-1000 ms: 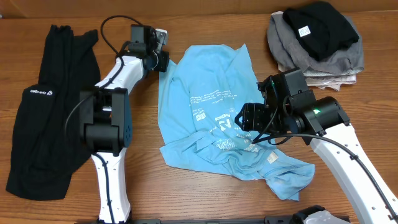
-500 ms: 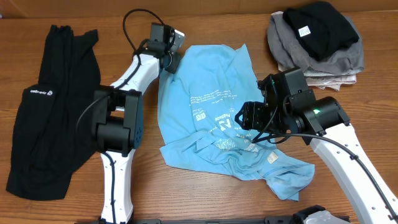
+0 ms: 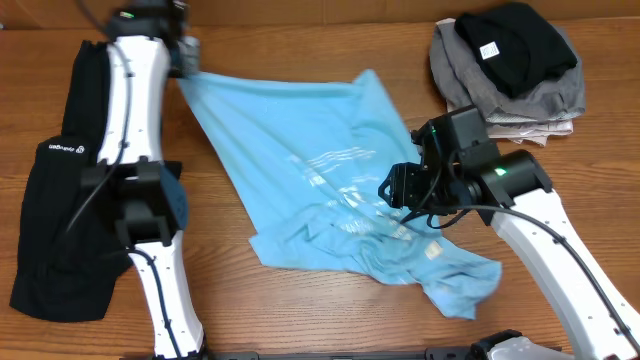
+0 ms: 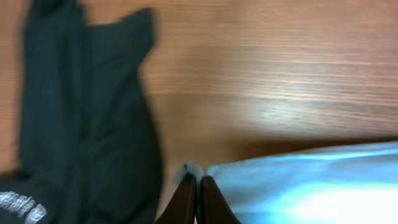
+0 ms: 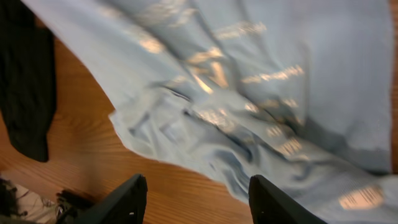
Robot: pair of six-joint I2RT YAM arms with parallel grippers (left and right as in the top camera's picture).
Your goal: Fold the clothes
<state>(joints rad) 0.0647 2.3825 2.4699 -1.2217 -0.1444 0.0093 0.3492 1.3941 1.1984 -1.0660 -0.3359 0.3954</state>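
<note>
The light blue T-shirt with white lettering lies stretched across the table's middle, its corner drawn to the far left. My left gripper is shut on that corner, seen in the left wrist view pinching the blue cloth. The black garment with a small white logo lies along the left edge; it also shows in the left wrist view. My right gripper hovers open and empty over the shirt's right side, its fingers apart above the wood.
A pile of grey and black clothes sits at the far right corner. The shirt's lower part is bunched and wrinkled near the front. Bare wooden table shows along the front.
My left gripper has pulled the shirt's corner far to the left and back, stretching the shirt out flat. The right arm has shifted slightly.
</note>
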